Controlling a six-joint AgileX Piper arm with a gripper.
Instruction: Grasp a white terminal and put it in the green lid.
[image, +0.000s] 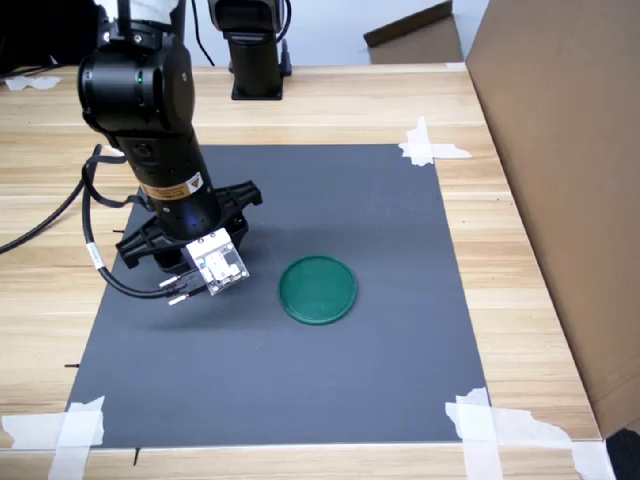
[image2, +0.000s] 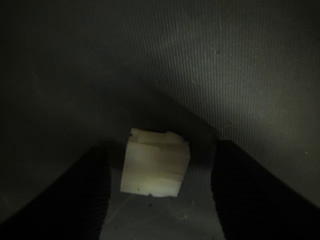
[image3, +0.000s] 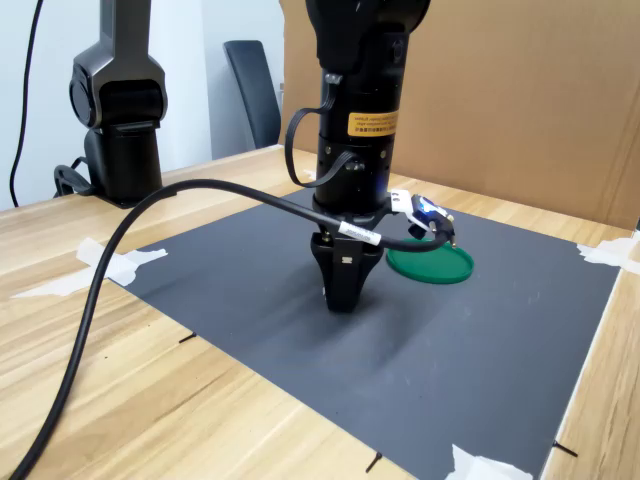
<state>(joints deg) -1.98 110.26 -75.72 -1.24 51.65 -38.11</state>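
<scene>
Your end effector (image2: 160, 195) sits open around the white terminal (image2: 155, 163), off-centre, well short of the green lid (image: 317, 289). Closing now could twist it loose.

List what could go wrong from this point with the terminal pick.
1. In the wrist view the white terminal sits between the gripper fingers but nearer one side and slightly turned, with gaps showing; closing may push or twist it instead of clamping squarely.
2. The fingers are down at the dark mat; pressing lower could scrape it.
3. The green lid has a low rim; a loosely held piece might drop short.
</scene>
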